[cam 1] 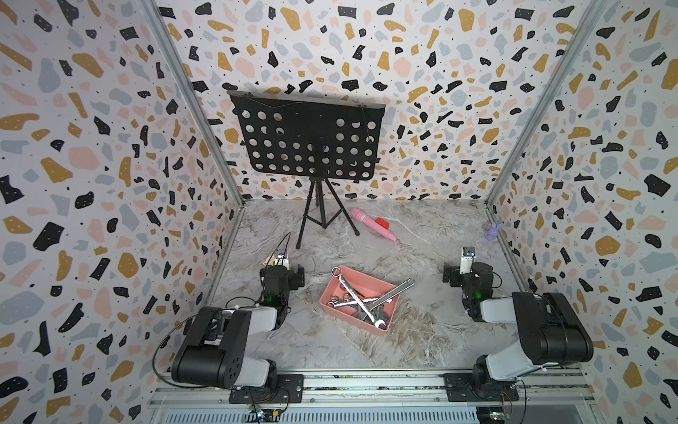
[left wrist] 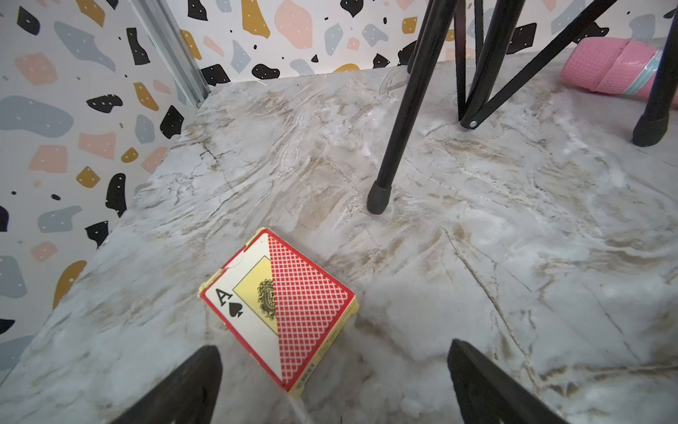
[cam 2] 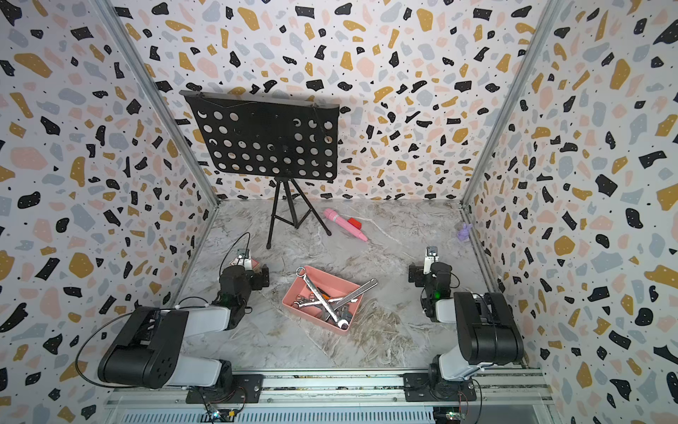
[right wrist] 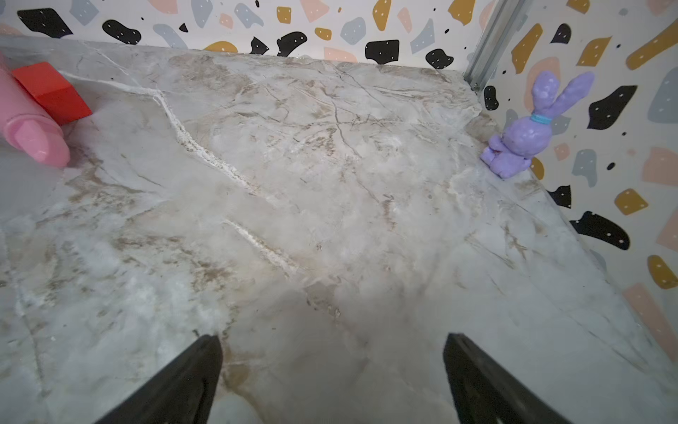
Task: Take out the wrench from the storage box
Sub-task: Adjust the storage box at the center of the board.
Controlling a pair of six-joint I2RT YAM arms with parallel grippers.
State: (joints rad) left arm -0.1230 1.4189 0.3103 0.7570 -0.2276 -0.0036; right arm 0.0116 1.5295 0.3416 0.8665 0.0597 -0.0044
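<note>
Wrenches [cam 1: 361, 295], perhaps five, crossed in storage box [cam 1: 327, 290]; music stand [cam 1: 308, 143] behind.

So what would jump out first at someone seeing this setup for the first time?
Probably the black perforated music stand, standing on its tripod at the back of the marble-look table. Next comes the salmon-pink storage box in the middle of the table, with shiny wrenches crossed inside it and two poking past its rim. A small purple bunny sits far back by the right-hand wall.
</note>
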